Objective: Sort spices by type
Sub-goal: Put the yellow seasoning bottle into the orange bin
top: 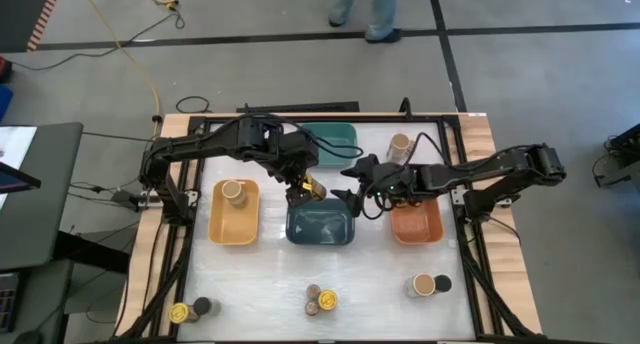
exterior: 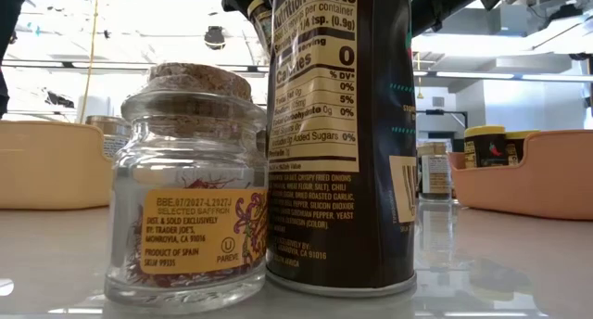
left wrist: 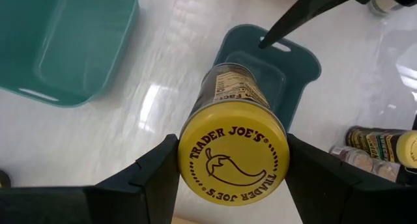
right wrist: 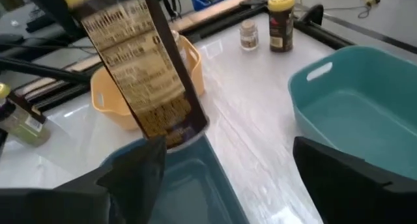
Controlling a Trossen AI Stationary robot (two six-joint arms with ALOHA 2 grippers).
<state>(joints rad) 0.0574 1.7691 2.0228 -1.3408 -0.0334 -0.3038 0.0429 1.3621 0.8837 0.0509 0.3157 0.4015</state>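
My left gripper (top: 303, 191) is shut on a spice jar with a yellow lid (left wrist: 233, 160) and a dark label (right wrist: 146, 74), above the dark-blue bin (top: 320, 226). My right gripper (top: 350, 189) stands open just to the jar's right, over the same bin (right wrist: 195, 185). The jar's lower end (right wrist: 176, 134) hangs close to one of its fingers (right wrist: 133, 175), and nothing is between them. A tan-topped jar (top: 232, 191) stands in the yellow bin (top: 235, 229). Other jars stand in small groups near the table's front edge (top: 320, 300). My left gripper pinches the jar at its lid end, one finger (left wrist: 153, 175) on either side of the yellow lid's rim (left wrist: 186, 165). The fingers come from above, slanting down. The jar hangs tilted below them, bottom downward, clear of the dark-blue bin.
A teal bin (top: 330, 139) lies at the far middle and an orange bin (top: 415, 224) to the right, with a tan-topped jar (top: 400, 144) behind it. More jars stand front left (top: 190, 309) and front right (top: 430, 284). A cork-topped glass jar (exterior: 190, 189) and a dark jar (exterior: 338, 133) fill the low view.
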